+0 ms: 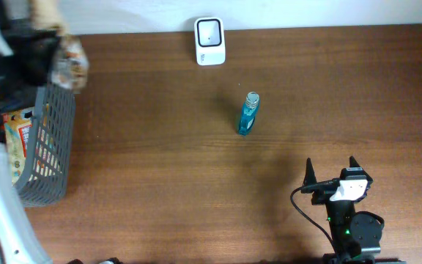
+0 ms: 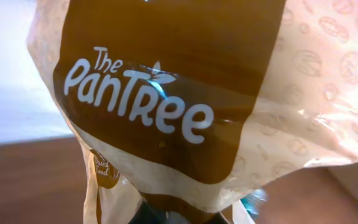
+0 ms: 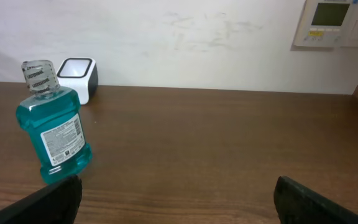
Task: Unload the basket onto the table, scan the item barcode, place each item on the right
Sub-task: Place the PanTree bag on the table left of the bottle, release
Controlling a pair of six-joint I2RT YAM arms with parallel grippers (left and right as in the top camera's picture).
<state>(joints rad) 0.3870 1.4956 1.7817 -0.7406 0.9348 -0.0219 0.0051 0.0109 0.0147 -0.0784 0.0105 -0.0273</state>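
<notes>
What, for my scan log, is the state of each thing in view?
bag: lifted, gripped
left gripper: jaws shut on bag
right gripper: jaws open, empty
bottle: upright, capped, untouched
scanner: upright, nothing in front
basket: holds an orange pack

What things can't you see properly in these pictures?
Left wrist view: the snack bag fills the picture; no barcode shows.
Right wrist view: label print on the mouthwash bottle is too small to read.
Overhead: the left arm hides most of what's inside the basket.
</notes>
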